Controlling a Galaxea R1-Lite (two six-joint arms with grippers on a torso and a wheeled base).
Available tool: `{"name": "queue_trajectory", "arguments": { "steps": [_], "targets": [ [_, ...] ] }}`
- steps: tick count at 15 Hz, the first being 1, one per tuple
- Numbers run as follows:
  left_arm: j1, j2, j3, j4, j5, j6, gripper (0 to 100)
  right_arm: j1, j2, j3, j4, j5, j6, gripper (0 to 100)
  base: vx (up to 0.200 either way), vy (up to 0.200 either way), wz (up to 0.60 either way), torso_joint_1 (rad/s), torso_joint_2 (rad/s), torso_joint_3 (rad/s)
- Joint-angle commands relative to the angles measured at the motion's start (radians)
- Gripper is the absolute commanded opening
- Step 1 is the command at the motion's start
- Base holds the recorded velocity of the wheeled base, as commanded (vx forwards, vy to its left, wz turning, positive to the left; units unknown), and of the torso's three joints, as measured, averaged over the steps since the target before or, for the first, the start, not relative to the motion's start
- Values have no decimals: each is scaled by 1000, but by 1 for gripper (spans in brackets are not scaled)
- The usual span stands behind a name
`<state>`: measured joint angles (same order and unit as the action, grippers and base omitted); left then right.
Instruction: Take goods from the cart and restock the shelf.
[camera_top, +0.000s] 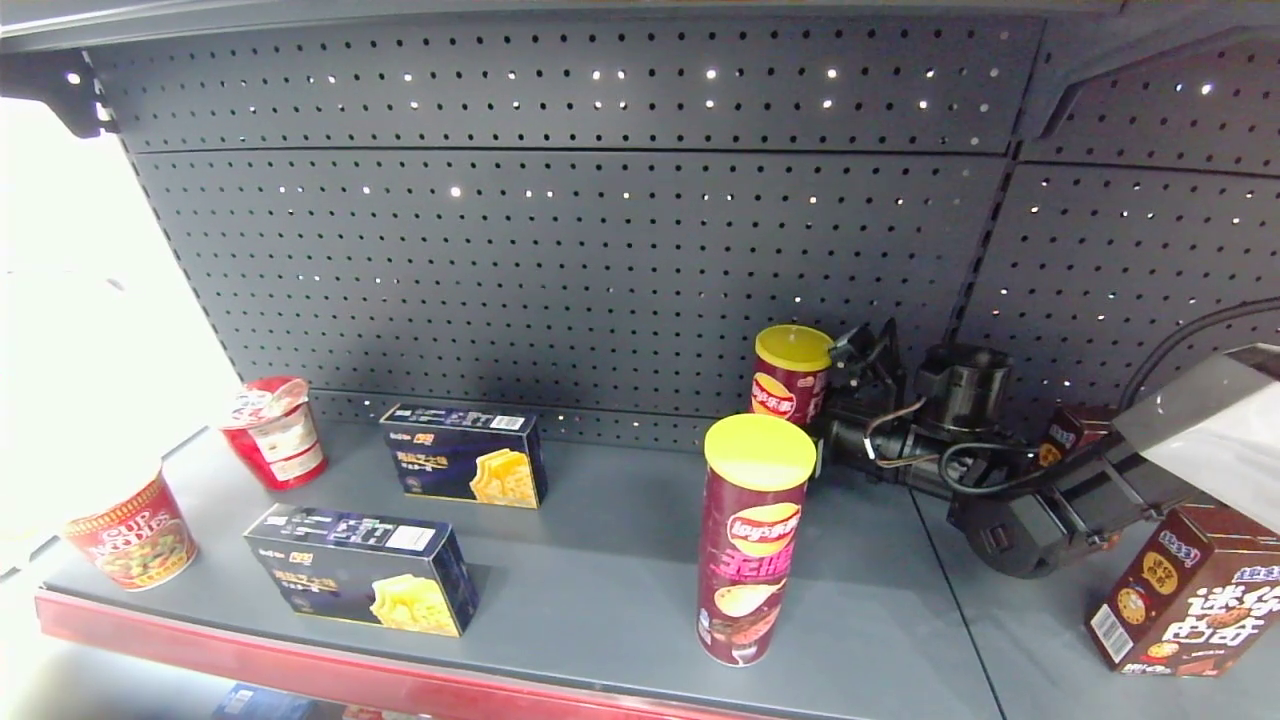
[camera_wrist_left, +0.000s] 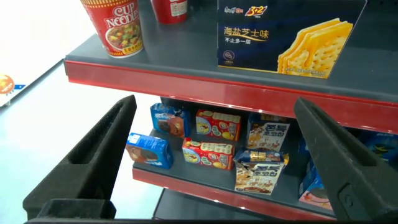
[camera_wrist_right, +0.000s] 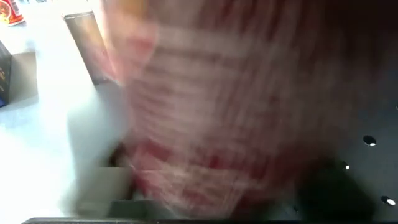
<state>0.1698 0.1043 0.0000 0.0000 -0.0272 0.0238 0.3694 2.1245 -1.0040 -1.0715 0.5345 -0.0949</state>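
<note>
Chip can (camera_wrist_right: 205, 106) being released by R gripper (camera_top: 832, 380), on shelf (camera_top: 600, 600) just behind front chip can (camera_top: 757, 540): 2 cans total. L of front can: 2 cracker boxes (camera_top: 365, 570) (camera_top: 465, 455), 2 cup noodles (camera_top: 130, 530) (camera_top: 272, 430). R of it: 2 biscuit boxes (camera_top: 1190, 590). L gripper (camera_wrist_left: 214, 102) fingers spread wide.

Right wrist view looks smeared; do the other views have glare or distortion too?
Right wrist view: the rear chips can, close to the lens, is blurred beyond reading. Head view: the left side is washed out white beside the cup noodles, light pricks through the pegboard holes, and the shelf lines bow. Left wrist view: white glare beyond the shelf end, yet the cracker box reads sharp.
</note>
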Motion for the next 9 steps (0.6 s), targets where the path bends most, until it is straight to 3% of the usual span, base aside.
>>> {"name": "queue_trajectory", "arguments": {
  "steps": [1, 9],
  "targets": [
    [0, 2, 0, 0, 0, -1, 100, 0, -12, 2, 5, -2, 0, 100, 0, 0, 0, 0, 0, 0],
    [0, 2, 0, 0, 0, -1, 100, -10, -130, 145, 13, -74, -34, 100, 0, 0, 0, 0, 0, 0]
  ]
}}
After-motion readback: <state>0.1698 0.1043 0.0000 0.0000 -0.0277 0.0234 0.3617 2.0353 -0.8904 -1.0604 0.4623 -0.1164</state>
